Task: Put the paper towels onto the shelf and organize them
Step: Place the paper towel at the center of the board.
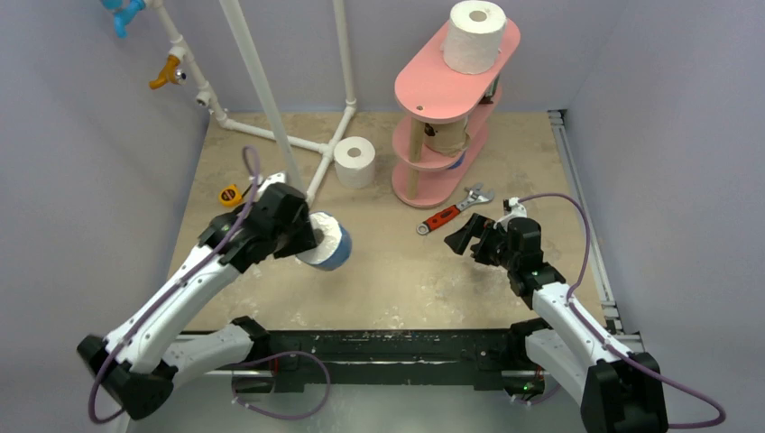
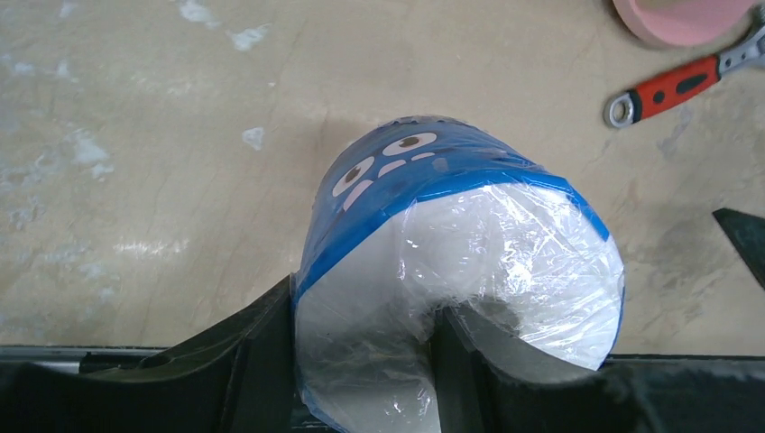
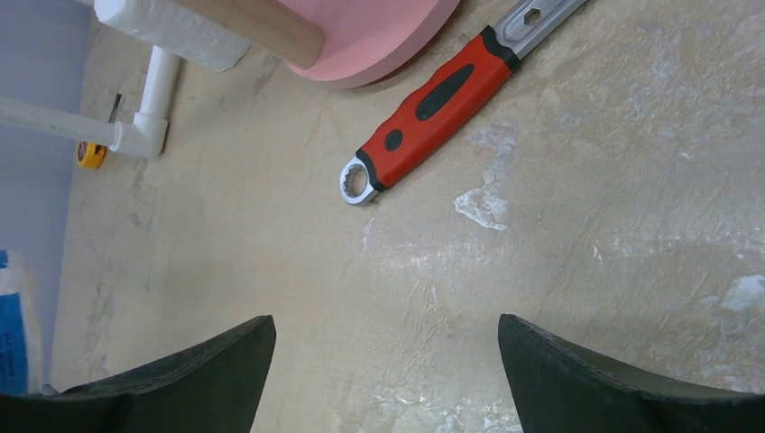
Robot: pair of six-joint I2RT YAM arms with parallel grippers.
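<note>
My left gripper [image 1: 311,242] is shut on the blue-wrapped roll [image 1: 328,244], held above the table left of centre. In the left wrist view the roll [image 2: 451,225] takes up the middle of the frame, one finger [image 2: 465,361] pressed into its end and the other on its outer wall. The pink shelf [image 1: 448,108] stands at the back right, a white roll [image 1: 474,36] on its top board and a tan roll [image 1: 446,135] on the middle board. Another white roll [image 1: 354,161] stands on the table left of the shelf. My right gripper [image 1: 474,236] is open and empty, its fingers [image 3: 207,370] wide apart over bare table.
A red-handled wrench [image 1: 447,215] lies between the shelf and my right gripper; it also shows in the right wrist view [image 3: 433,113]. A white pipe frame [image 1: 271,108] stands at the back left, a yellow tape measure [image 1: 231,193] beside it. Grey walls enclose the table.
</note>
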